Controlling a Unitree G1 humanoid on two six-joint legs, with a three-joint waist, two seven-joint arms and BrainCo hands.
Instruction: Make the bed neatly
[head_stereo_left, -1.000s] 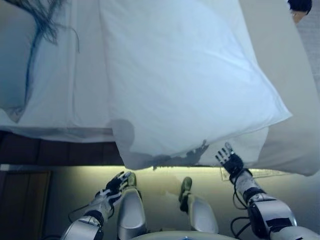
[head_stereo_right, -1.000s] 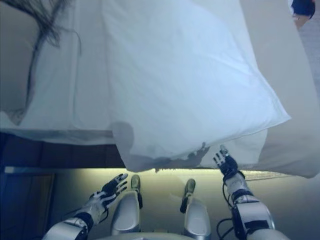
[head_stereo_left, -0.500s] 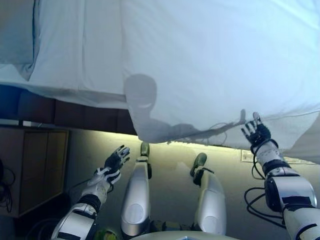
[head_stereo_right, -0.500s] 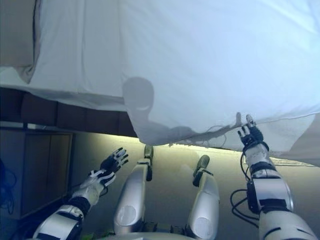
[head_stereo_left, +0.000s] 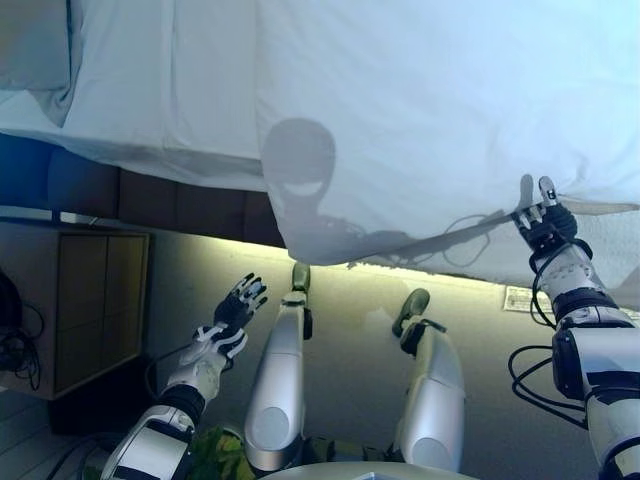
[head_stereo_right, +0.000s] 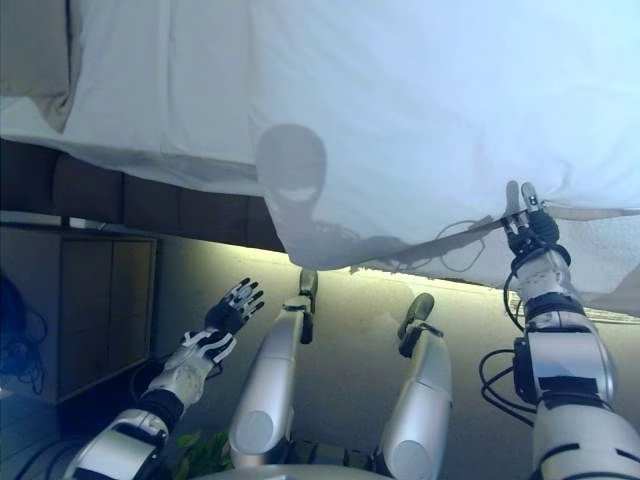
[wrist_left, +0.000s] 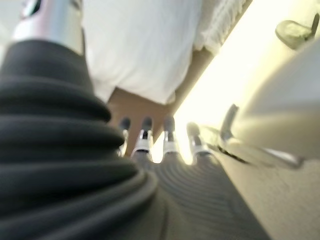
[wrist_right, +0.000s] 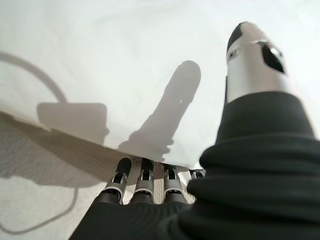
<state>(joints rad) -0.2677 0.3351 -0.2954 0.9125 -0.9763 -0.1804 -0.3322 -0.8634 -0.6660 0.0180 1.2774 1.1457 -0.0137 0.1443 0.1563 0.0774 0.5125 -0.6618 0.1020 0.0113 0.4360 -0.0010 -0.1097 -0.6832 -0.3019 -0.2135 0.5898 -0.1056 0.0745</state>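
**Right hand at the duvet hem, nothing gripped**

The duvet (head_stereo_left: 420, 110) is spread over the bed (head_stereo_left: 140, 110), with its near hem hung over the edge just ahead of the right hand (head_stereo_left: 545, 222). That hand is raised to the hem, fingers straight and loose; in its wrist view the fingertips (wrist_right: 145, 181) are seen level with the fold line, with no cloth pinched between them and the thumb. Contact with the fabric cannot be confirmed.

The left hand (head_stereo_left: 237, 306) is held low, fingers spread and relaxed, well short of the bed frame (head_stereo_left: 150, 205) and clear of any cloth. The duvet corner hangs beyond and above it. A wooden cabinet (head_stereo_left: 95, 300) stands off to its outer side.

Risks, as judged from here:
- With only one hand near the hem, a pull is likely to drag the duvet askew.
- If the fingers are closed too shallow, the thin edge may slip out, or only the top layer may be caught.
- The sheet underneath may be bunched by a push with flat fingers.
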